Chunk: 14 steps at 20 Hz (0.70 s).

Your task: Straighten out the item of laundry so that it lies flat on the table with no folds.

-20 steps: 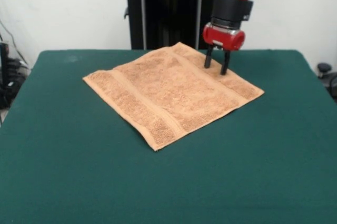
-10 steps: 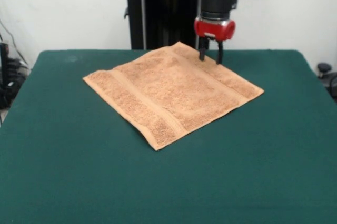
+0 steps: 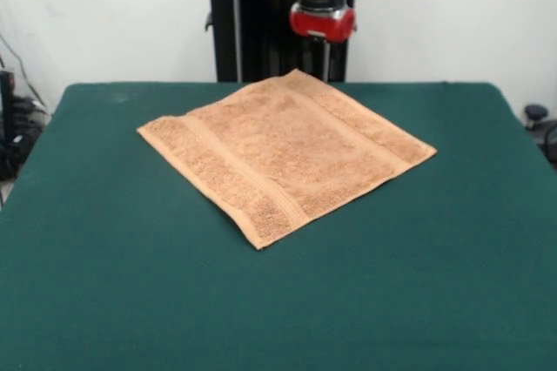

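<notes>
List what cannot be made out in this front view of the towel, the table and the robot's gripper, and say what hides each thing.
- Gripper: its dark fingers merge with the black pedestal behind, so open or shut cannot be told.
- Arm above the gripper: cut off by the top edge.
- Table: its near edge and front corners are cut off by the picture's bottom and sides.
- Towel: its underside is hidden by the cloth itself.

Arm enters from the top edge, roughly vertical, black wrist section above a red collar. Gripper (image 3: 323, 50) hangs straight down at the far side of the desk, above its surface, touching nothing. Below the collar the jaws merge with the dark pedestal behind; only a thin pale vertical part shows there. Whether they stand apart or together cannot be made out.
</notes>
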Motion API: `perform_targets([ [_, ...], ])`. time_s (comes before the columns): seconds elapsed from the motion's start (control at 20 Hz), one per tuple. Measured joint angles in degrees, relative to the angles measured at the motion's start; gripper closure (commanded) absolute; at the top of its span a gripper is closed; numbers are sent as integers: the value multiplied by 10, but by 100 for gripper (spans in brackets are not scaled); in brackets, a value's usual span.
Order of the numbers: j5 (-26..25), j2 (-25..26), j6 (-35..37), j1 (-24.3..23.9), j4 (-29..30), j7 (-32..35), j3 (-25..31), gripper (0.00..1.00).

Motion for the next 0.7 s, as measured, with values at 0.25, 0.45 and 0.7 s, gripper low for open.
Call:
perform_targets([
  [0.25, -62, 0, 25, -25, -11, 0, -25, 0],
  [0.45, -94, 0, 40, -35, -27, 0, -37, 0],
  [0.7, -133, -2, 54, -50, -52, 0, -50, 0],
])
